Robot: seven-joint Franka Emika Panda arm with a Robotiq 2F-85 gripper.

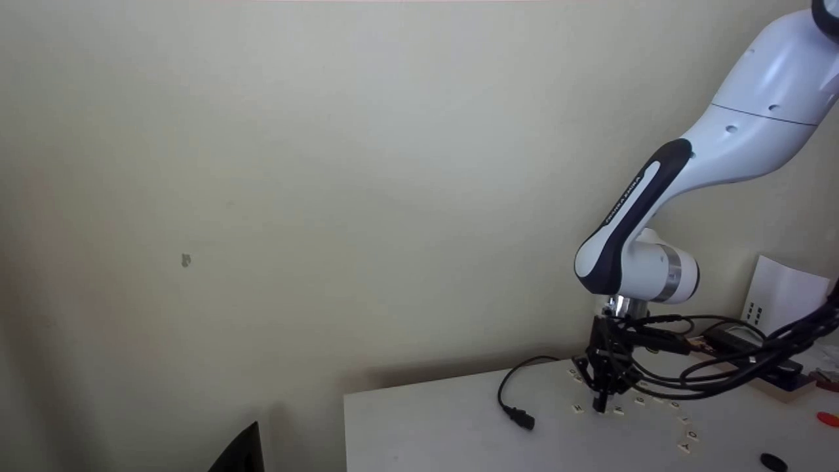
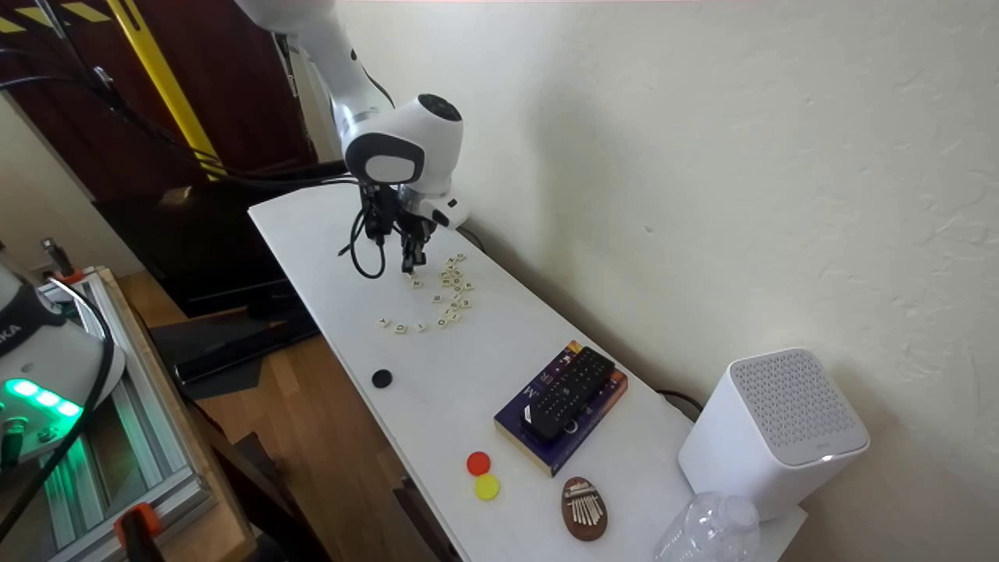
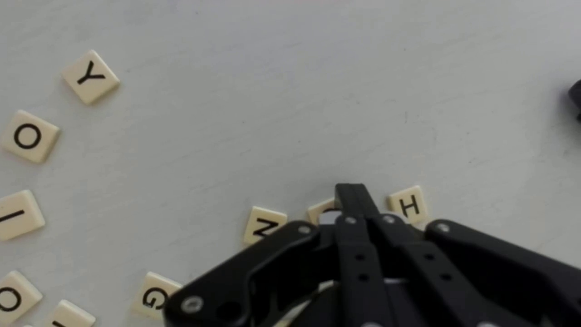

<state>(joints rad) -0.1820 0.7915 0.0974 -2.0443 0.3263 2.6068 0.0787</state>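
My gripper point(image 3: 352, 193) points down just over the white table, with its fingertips together and nothing visible between them. In both exterior views the gripper point(image 1: 600, 400) point(image 2: 412, 264) is low among small cream letter tiles. In the wrist view an H tile point(image 3: 408, 204) lies right of the fingertips. A tile point(image 3: 319, 210) just left of them is partly hidden by the gripper, its letter unclear. An N tile point(image 3: 263, 225) and a G tile point(image 3: 155, 295) lie farther left. A Y tile point(image 3: 91, 77), an O tile point(image 3: 28, 136) and an I tile point(image 3: 20, 215) lie at the left.
A black cable plug point(image 1: 519, 417) lies on the table. A book point(image 2: 511, 425) bears a black remote point(image 2: 570, 390). Black point(image 2: 382, 378), red point(image 2: 478, 463) and yellow point(image 2: 487, 487) discs, a thumb piano point(image 2: 584, 511), a white box point(image 2: 788, 406) and a clear bottle point(image 2: 714, 531) are farther along.
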